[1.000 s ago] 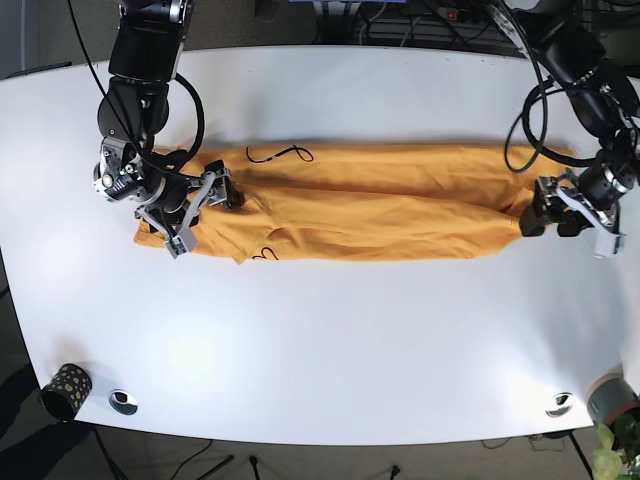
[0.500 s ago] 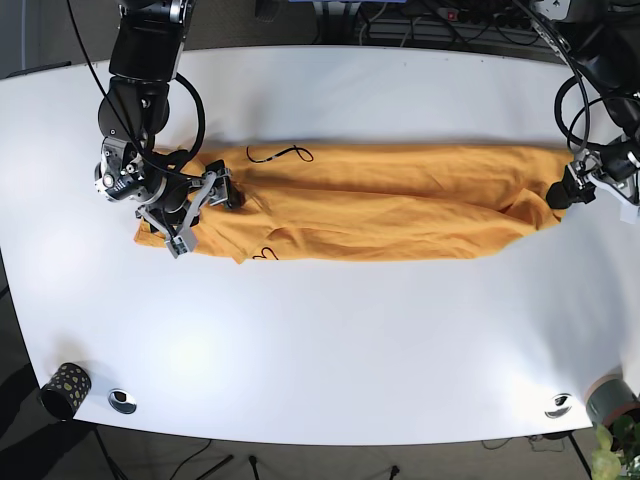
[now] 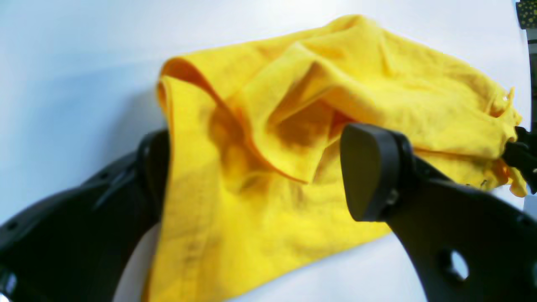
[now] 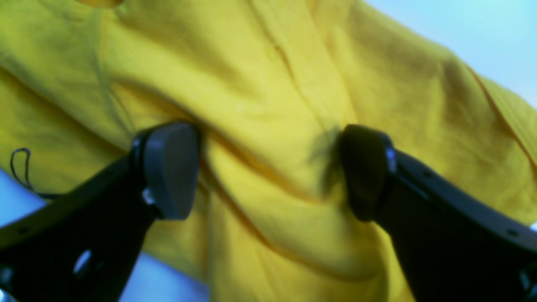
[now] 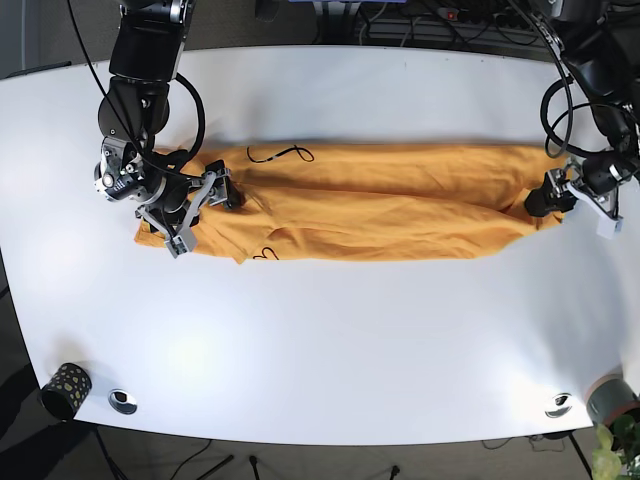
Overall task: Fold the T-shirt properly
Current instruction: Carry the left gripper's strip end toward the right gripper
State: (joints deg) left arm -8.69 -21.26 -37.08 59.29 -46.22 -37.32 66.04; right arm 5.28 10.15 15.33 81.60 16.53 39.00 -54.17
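white table [image 5: 330,340] | on it: orange T-shirt [image 5: 380,215], patterned cup [image 5: 66,389]

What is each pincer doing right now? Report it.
Left pincer: open, straddling the T-shirt's bunched end, not clamped.
Right pincer: open, fabric between its fingers.

Right wrist view is pretty blurry, the T-shirt [image 4: 268,105] runs off every edge. In the left wrist view, cloth hides the left gripper [image 3: 256,176]'s left-hand pad.
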